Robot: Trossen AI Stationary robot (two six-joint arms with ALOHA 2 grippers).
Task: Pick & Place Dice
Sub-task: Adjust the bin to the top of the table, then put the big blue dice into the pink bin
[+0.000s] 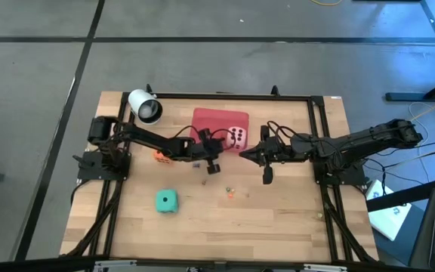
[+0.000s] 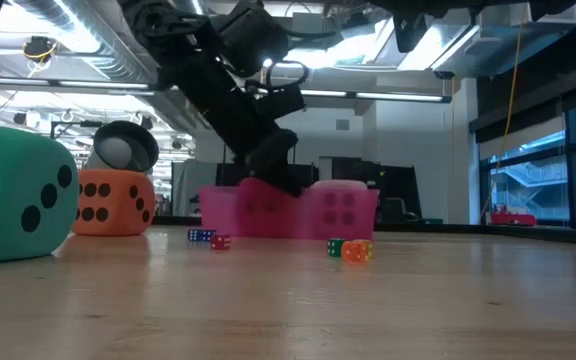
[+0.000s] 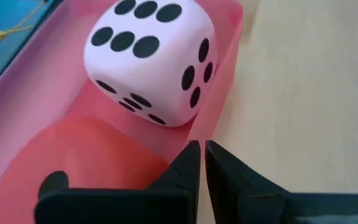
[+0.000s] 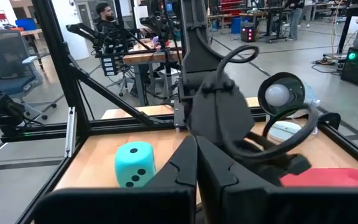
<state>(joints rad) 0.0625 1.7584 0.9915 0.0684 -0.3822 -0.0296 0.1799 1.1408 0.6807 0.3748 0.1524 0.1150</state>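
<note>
The pale pink die (image 3: pixel 151 59) sits in the pink tray (image 1: pixel 211 119), at its right near corner (image 1: pixel 236 138). A red rounded block (image 3: pixel 86 165), apparently the red die, lies in the tray just below my left gripper (image 3: pixel 202 160). That gripper is shut and sits at the tray's near wall (image 1: pixel 210 153). The orange die (image 1: pixel 159 156) rests on the table, half under the left arm. The teal die (image 1: pixel 166 200) stands alone nearer the near edge. My right gripper (image 4: pixel 196 163) is shut and hovers right of the tray (image 1: pixel 245 156). My left gripper has its shut fingertips (image 3: pixel 191 155) right at the tray's wall rim (image 3: pixel 213 106), slanting down from the table's left. Whether they touch or pinch the wall, I cannot tell.
A white round lamp-like object (image 1: pixel 145 106) stands at the far left of the table. Several tiny coloured dice (image 1: pixel 229 193) lie near the table's middle (image 2: pixel 346 249). Black frame rails run along the table's edges. Bare wood lies on the near half.
</note>
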